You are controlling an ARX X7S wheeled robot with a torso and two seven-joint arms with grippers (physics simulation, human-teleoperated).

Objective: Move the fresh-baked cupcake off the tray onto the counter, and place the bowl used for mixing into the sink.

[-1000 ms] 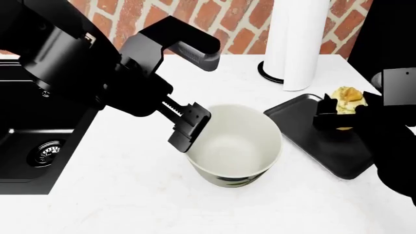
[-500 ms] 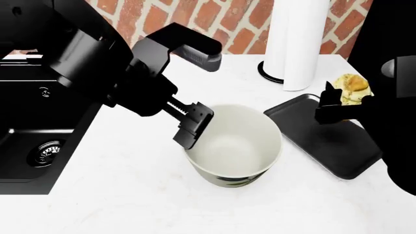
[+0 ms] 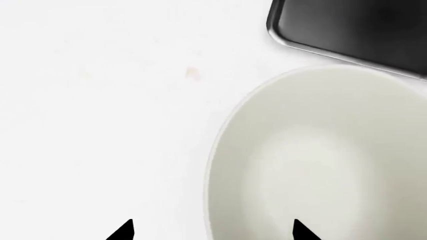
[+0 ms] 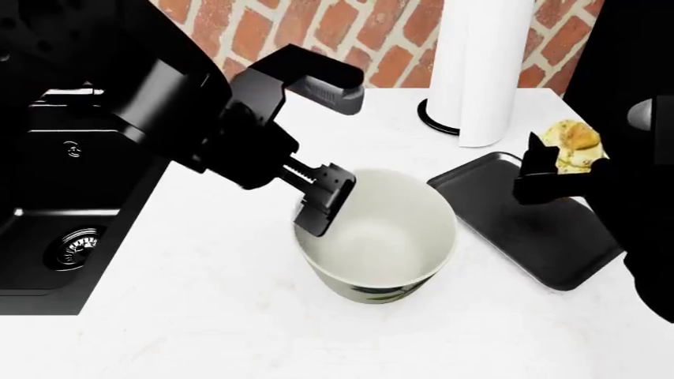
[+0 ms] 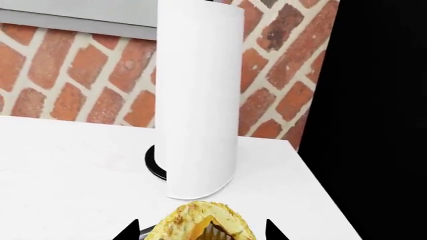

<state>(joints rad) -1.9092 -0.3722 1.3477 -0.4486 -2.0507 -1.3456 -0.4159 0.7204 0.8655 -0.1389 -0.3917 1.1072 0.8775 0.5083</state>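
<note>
**A:** Start at the left edge. What do you see?

**B:** From my head camera, the sink (image 4: 43, 260) sits at the far left, a black basin sunk into the counter (image 4: 211, 316), with its round metal drain (image 4: 72, 245) visible. My left arm reaches across it toward the middle.

**A:** And the left claw?

**B:** The left gripper (image 4: 324, 202) sits at the far-left rim of the bowl (image 4: 380, 237). In my left wrist camera the two fingertips (image 3: 123, 231) are spread apart, one over bare counter and one over the bowl's inside, so the rim lies between them. The jaws are open and have hold of nothing.

**A:** Where is the bowl itself?

**B:** Upright on the white counter, centre of my view, between the sink and the tray (image 4: 526, 229). Its inside is off-white and holds nothing I can see. In my wrist camera its rim lies just beside a corner of the tray; I can't tell if they touch.

**A:** Further right?

**B:** The black tray lies flat on the counter. Behind it a tall white paper-towel roll (image 4: 484, 63) stands against the brick wall (image 4: 348, 31).

**A:** The cupcake?

**B:** The cupcake (image 4: 571, 147) is off the tray, raised over its far right corner, gripped in my right gripper (image 4: 558, 170). My right wrist camera shows the jaws closed in on either side of its top.
</note>
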